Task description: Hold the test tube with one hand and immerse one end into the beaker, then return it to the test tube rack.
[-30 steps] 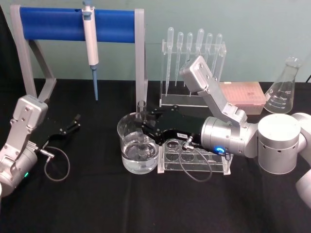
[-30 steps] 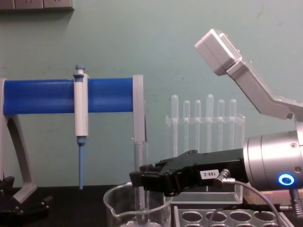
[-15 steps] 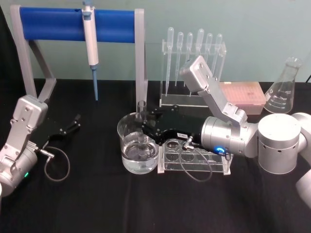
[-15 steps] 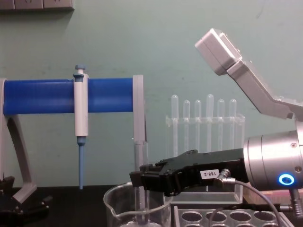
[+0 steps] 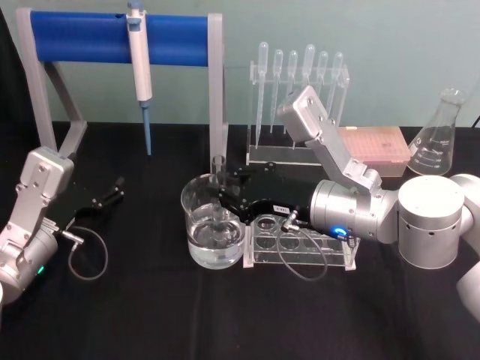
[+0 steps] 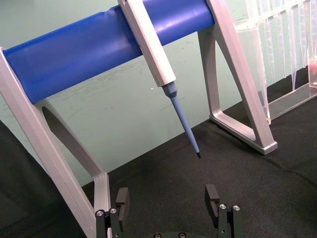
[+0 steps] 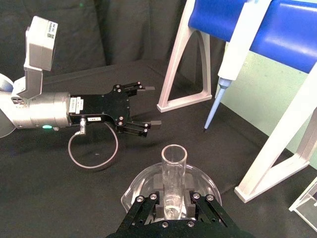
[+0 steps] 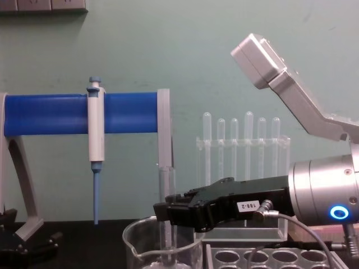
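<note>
From my console, the left gripper (image 5: 114, 190) sits at about nine o'clock on the black table (image 5: 150, 315). It is parked low with its fingers spread apart and nothing between them, which its own wrist camera confirms (image 6: 167, 198). Up at eleven o'clock is the blue-barred stand (image 5: 82, 36), with a pipette (image 5: 139, 56) hanging from it tip down. Near the middle of the table stands the beaker (image 5: 196, 229), holding clear liquid. The test tube (image 5: 218, 171) is upright inside it, toward the beaker's one o'clock side. Its open rim is above the beaker's lip, and its lower end reaches down into the liquid as far as I can tell. In the chest view the tube (image 8: 166, 188) runs straight down behind the beaker wall (image 8: 134, 242). The right gripper (image 5: 220, 198) reaches in from three o'clock, level over the beaker, with its fingers clenched on the tube at mid-length. Its wrist camera looks down the tube's mouth (image 7: 173, 166) between the two black fingers (image 7: 203, 208). The test tube rack (image 5: 304, 253) is just at the beaker's three o'clock, under the right wrist, and its holes that I can see are vacant. Behind it, at twelve to one o'clock, a clear holder carries a row of dropper pipettes (image 5: 300, 82). A pink tip box (image 5: 375, 150) comes next, then a flask (image 5: 439, 142) at two o'clock.
</note>
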Controlling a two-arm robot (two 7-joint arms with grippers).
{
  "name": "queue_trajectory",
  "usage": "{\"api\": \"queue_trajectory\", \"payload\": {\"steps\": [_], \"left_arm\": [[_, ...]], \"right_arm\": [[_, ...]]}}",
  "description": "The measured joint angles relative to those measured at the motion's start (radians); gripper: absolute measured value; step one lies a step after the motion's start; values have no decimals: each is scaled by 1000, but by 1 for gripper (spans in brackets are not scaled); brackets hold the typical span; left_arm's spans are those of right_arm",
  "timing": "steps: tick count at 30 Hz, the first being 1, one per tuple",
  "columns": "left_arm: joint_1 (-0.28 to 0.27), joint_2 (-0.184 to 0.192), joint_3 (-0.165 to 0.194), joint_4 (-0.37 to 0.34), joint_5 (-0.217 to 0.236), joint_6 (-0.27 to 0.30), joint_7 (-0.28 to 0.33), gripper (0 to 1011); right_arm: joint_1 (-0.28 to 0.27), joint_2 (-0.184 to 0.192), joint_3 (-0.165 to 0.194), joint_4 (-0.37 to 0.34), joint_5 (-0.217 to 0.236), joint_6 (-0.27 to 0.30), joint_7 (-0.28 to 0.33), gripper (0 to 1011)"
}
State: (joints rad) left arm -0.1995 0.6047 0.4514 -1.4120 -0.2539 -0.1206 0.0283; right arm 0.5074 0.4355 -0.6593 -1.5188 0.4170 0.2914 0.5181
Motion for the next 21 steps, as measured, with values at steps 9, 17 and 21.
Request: {"api": "queue_trajectory", "payload": {"steps": [9,17,21], "left_arm": [[0,0,0,0,0,0,0,1000],[0,0,0,0,0,0,0,1000],[0,0,0,0,0,0,0,1000]], "right_arm": [[0,0,0,0,0,0,0,222],[0,0,0,0,0,0,0,222],[0,0,0,0,0,0,0,222]]}}
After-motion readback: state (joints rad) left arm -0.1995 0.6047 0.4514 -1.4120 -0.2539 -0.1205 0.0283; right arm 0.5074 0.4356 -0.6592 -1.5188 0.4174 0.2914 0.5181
